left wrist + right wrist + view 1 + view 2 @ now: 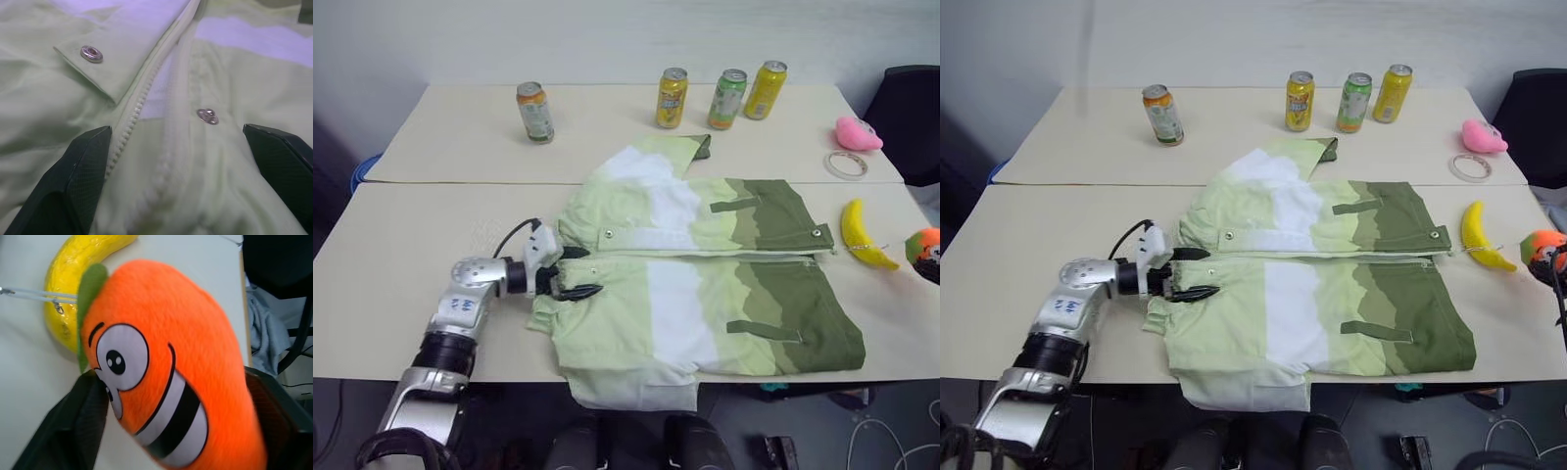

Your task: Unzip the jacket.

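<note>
The tabletop [401, 284] is big and pale; the jacket [705, 284] lies flat on it near the front edge, with its light green end by the left end effector [570, 272] and its dark olive end far from it, close to the banana [862, 235]; the zipper [724, 254] runs sideways along the middle of the jacket and looks shut along most of it, though the pull is too small to find.

The left end effector is at the light green end, its two black fingers [73, 186] spread wide on each side of the zipper teeth, holding nothing; a snap [208, 116] sits just beside the teeth.

The right end effector [171, 431] is past the dark olive end, its fingers wide apart with the orange plush toy [171, 362] between them; I cannot tell if it grips the toy.

To do this step well, I think one end effector should pin the cloth next to the zipper so it stays flat; the other should pinch the little pull and slide it straight along the teeth, slowly, so the jacket does not bunch up.
</note>
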Tool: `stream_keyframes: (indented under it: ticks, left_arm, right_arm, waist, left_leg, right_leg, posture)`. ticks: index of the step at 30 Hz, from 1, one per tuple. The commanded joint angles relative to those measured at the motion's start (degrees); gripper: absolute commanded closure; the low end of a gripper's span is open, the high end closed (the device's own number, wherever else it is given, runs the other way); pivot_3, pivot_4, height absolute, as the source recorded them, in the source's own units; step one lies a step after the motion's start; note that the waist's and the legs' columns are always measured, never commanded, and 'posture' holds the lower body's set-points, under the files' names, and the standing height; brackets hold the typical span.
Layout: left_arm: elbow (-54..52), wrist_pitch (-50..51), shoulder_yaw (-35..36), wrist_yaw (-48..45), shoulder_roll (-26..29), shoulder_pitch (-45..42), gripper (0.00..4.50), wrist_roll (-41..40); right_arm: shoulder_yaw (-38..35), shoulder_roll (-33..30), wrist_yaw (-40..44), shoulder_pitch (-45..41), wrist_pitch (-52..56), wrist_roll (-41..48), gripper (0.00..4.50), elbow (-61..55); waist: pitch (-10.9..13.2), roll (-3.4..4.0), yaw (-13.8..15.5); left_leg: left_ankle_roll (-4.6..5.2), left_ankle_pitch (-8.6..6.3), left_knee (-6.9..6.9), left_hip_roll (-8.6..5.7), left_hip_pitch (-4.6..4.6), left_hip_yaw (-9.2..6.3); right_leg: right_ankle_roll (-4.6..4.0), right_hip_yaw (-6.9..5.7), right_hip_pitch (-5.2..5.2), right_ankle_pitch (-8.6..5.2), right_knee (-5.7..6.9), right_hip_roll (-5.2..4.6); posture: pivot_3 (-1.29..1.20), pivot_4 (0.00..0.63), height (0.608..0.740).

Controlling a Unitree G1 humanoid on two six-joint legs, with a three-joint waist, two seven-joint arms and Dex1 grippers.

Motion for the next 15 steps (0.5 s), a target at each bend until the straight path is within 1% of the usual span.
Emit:
stream_keyframes:
  ticks: [1, 4, 5, 7, 9, 11, 13, 15]
  left_arm:
    - [-8.9, 2.1, 4.9, -1.2, 2.8, 0.2, 0.0, -5.3]
    - [-12.7, 5.2, 8.3, -1.7, 5.5, 2.6, 0.0, -8.6]
    - [-13.4, 5.5, 9.3, -1.6, 6.6, 3.9, 0.0, -9.0]
    - [-14.8, 5.3, 11.6, -2.5, 9.3, 8.4, 0.0, -9.2]
    - [-15.1, 4.3, 13.5, -2.8, 11.1, 12.5, 0.0, -8.9]
    - [-15.6, 2.4, 15.8, -3.4, 12.9, 18.6, 0.0, -8.1]
    - [-16.2, 1.6, 17.1, -3.6, 13.9, 22.3, 0.0, -8.2]
    - [-17.3, 0.3, 18.5, -2.6, 14.1, 25.9, 0.0, -7.9]
  right_arm:
    - [-6.8, 1.8, 0.2, 2.2, -9.2, 4.7, 0.02, -11.3]
    - [-8.5, 6.2, 8.5, 6.4, -13.8, 10.7, 0.02, -21.7]
    - [-8.6, 7.6, 10.7, 7.5, -13.2, 13.1, 0.02, -25.3]
    - [-7.0, 10.1, 14.8, 9.8, -6.5, 19.2, 0.02, -34.4]
    - [-3.5, 10.3, 18.9, 11.7, -6.1, 18.7, 0.02, -39.4]
    - [-0.4, 11.0, 21.4, 12.4, -4.8, 19.3, 0.02, -44.0]
    - [1.0, 11.7, 22.7, 12.8, -2.5, 20.8, 0.02, -47.1]
    - [3.5, 11.6, 26.3, 15.2, -2.2, 20.8, 0.02, -50.1]
  waist:
    - [0.0, -0.02, 0.0]
    - [0.0, -0.05, -0.1]
    - [0.0, -0.05, -0.2]
    - [0.0, -0.06, -0.2]
    - [0.1, -0.02, -0.2]
    - [0.1, -0.04, -0.1]
    - [0.1, -0.06, 0.1]
    - [0.1, -0.11, 0.6]
  left_leg:
    - [0.0, 0.0, 0.03, 0.0, 0.01, 0.01]
    - [-0.02, 0.0, 0.02, 0.04, 0.05, 0.03]
    - [-0.05, -0.02, -0.05, 0.08, 0.09, 0.03]
    - [-0.07, -0.03, -0.1, 0.08, 0.16, 0.04]
    - [-0.07, -0.03, -0.17, 0.08, 0.15, 0.06]
    - [-0.04, -0.03, -0.14, 0.07, 0.1, 0.07]
    - [-0.01, -0.05, -0.13, 0.07, 0.1, 0.09]
    - [-0.02, -0.06, -0.07, 0.07, 0.1, 0.04]
  right_leg:
    - [0.0, 0.05, 0.01, 0.0, 0.01, 0.01]
    - [0.0, 0.14, 0.03, 0.0, 0.02, 0.07]
    - [0.0, 0.18, 0.04, 0.0, 0.0, 0.1]
    - [0.0, 0.19, 0.09, 0.0, -0.02, 0.12]
    - [0.0, 0.24, 0.01, 0.0, 0.0, 0.1]
    - [0.0, 0.26, -0.06, 0.0, 0.01, 0.04]
    - [-0.01, 0.31, -0.07, 0.0, 0.01, -0.1]
    - [-0.01, 0.28, -0.26, 0.0, -0.03, -0.3]
  posture:
    - [0.0, 0.15, 0.74]
    - [0.0, 0.15, 0.74]
    - [0.0, 0.15, 0.74]
    - [0.0, 0.15, 0.74]
    - [0.0, 0.15, 0.74]
    - [0.0, 0.15, 0.74]
    - [0.0, 0.15, 0.74]
    - [0.0, 0.15, 0.74]
